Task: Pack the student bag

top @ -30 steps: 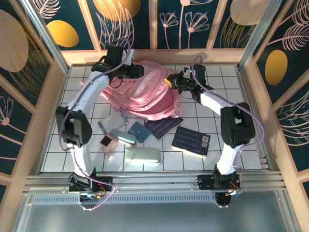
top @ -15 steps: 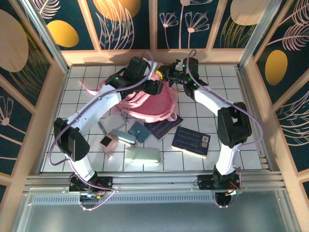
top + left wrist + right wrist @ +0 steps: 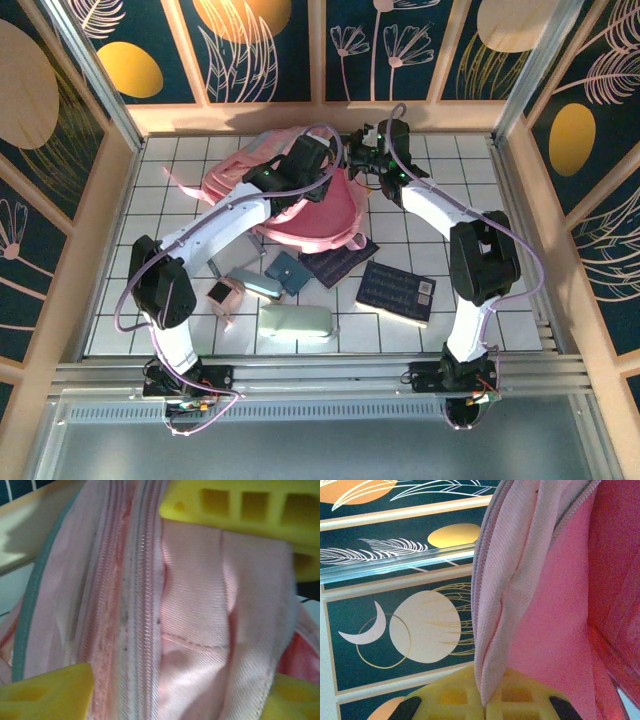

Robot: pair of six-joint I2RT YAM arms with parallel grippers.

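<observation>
The student bag (image 3: 318,218), pink and slumped, lies at upper centre of the overhead frame on the white gridded table (image 3: 440,330), close to the far wall. I have both arms on it. My left gripper (image 3: 328,172) reaches in from the lower left and my right gripper (image 3: 352,160) from the right. The two sit just beside each other over the bag's top edge.

In the left wrist view my left fingers (image 3: 45,692) stand spread, one yellow tip at lower left and the other at lower right. Pale pink cloth and a zip (image 3: 132,605) run top to bottom between them. I cannot tell whether either finger presses the cloth.

In the right wrist view my right fingers (image 3: 530,680), at bottom centre, are pressed together on a fold of the bag's pale fabric. The fold rises from them to the top of the frame, with painted wall panels (image 3: 395,625) to the left.

Below the bag in the overhead frame:
- A dark patterned book (image 3: 338,262) touches the bag's lower edge.
- A dark blue notebook (image 3: 397,292) lies to the lower right.
- A teal wallet (image 3: 288,272) sits just left of the book.
- A pale green pouch (image 3: 295,322) lies nearest the bottom.
- A small pink item (image 3: 222,293) lies at left.
</observation>
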